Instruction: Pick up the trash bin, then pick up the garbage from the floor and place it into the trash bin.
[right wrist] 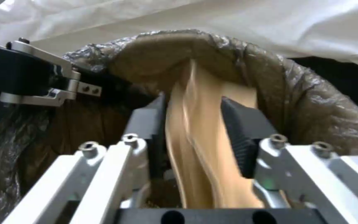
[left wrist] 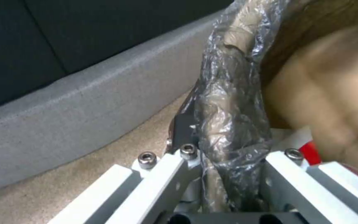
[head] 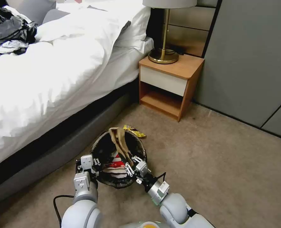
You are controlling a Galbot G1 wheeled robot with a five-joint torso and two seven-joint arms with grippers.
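Observation:
The trash bin [head: 141,146], lined with a dark bag, hangs just above the carpet beside the bed. My left gripper [head: 94,163] is shut on its near-left rim; the bag-covered rim [left wrist: 228,102] runs between its fingers. My right gripper [head: 131,163] is over the bin's near-right side, partly open around a long tan paper piece [head: 119,142] that reaches across the opening. In the right wrist view the tan piece [right wrist: 195,149] sits between the dark pads, with the bin's rim [right wrist: 303,93] behind. Red-and-white crushed cups [head: 116,164] lie inside. A yellow snack wrapper [head: 134,130] lies on the floor behind the bin.
The bed with white duvet [head: 51,69] and its grey base [head: 61,148] run along the left, close to the bin. A wooden nightstand [head: 169,85] with a brass lamp [head: 163,55] stands ahead. Grey wardrobe panels [head: 251,57] close the right. Open carpet [head: 226,164] lies to the right.

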